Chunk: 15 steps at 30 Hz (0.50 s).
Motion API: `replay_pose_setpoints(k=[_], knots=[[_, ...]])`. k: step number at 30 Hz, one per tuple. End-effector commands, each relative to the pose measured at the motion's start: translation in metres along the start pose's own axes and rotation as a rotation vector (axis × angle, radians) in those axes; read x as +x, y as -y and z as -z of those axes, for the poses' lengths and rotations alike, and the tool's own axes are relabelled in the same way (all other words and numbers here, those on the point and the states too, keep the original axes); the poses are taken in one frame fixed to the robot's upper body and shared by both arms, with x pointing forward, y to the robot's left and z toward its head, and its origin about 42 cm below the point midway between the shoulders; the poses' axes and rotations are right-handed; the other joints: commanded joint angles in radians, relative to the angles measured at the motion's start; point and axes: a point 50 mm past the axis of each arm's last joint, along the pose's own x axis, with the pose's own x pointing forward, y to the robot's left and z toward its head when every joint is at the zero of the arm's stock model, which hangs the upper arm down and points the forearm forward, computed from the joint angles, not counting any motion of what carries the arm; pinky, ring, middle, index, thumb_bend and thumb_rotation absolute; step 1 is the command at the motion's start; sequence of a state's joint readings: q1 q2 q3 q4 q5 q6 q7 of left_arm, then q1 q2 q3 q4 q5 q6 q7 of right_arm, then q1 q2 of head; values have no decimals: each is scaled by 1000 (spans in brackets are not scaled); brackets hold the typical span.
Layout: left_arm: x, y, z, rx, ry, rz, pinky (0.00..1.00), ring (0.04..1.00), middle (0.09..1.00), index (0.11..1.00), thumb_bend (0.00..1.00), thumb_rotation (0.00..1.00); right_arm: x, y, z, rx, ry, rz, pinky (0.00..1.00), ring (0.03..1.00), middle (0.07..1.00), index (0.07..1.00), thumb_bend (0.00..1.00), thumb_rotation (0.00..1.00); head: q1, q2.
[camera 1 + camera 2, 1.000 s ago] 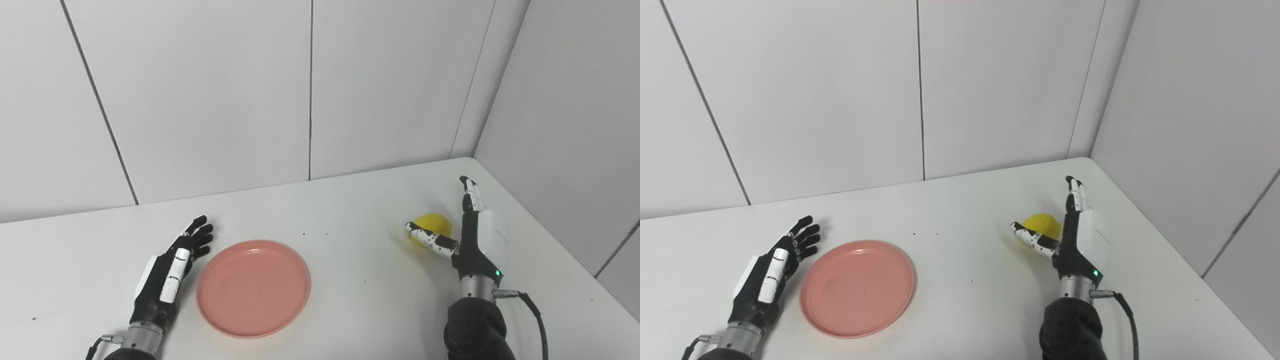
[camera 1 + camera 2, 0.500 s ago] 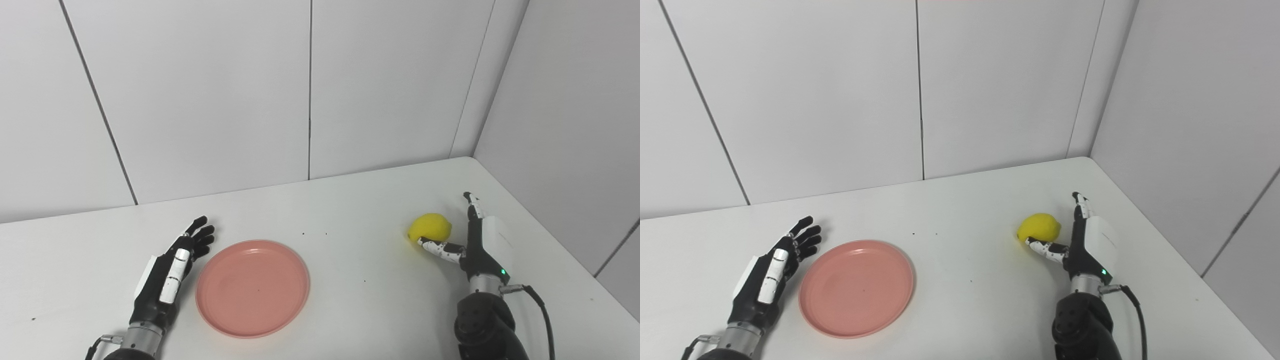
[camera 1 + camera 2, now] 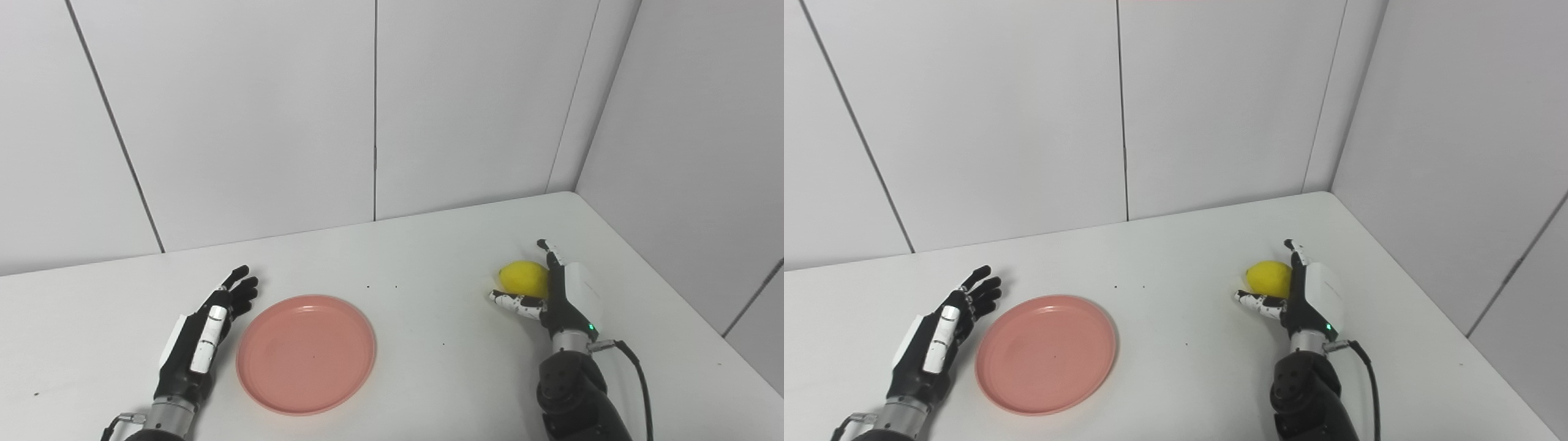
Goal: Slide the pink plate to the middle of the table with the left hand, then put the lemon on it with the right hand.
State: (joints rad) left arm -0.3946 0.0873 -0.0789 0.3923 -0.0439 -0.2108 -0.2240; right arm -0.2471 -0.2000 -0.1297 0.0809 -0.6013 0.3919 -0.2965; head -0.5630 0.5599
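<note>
Your right hand (image 3: 560, 297) stands on edge, fingers wide, cupping the lemon (image 3: 523, 278); your left hand (image 3: 202, 331) lies on edge and open just left of the pink plate (image 3: 306, 352).

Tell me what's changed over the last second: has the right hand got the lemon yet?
The right hand has dropped to table level and now cups the lemon, thumb in front and fingers behind. The grasp is not closed, and the lemon is not lifted. The lemon, plate and open left hand stayed put; the small overall shift is camera motion.
</note>
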Motion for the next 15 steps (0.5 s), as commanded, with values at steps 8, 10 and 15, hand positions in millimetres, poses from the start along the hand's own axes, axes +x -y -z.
replay_pose_setpoints(k=[8,10,15], knots=[[-10,0,15,-4,-21,-14,879,865,864,859,709,1000,7,0,-20,37,104,65,689,797,846,810,813,90,7,4],[-10,0,14,-9,-19,-13,877,866,865,860,710,1000,6,-1,-19,47,100,88,548,649,735,739,706,15,7,4],[-10,2,12,-15,-16,-12,879,869,868,862,710,1000,4,-3,-15,39,65,133,256,456,506,641,536,0,9,6]])
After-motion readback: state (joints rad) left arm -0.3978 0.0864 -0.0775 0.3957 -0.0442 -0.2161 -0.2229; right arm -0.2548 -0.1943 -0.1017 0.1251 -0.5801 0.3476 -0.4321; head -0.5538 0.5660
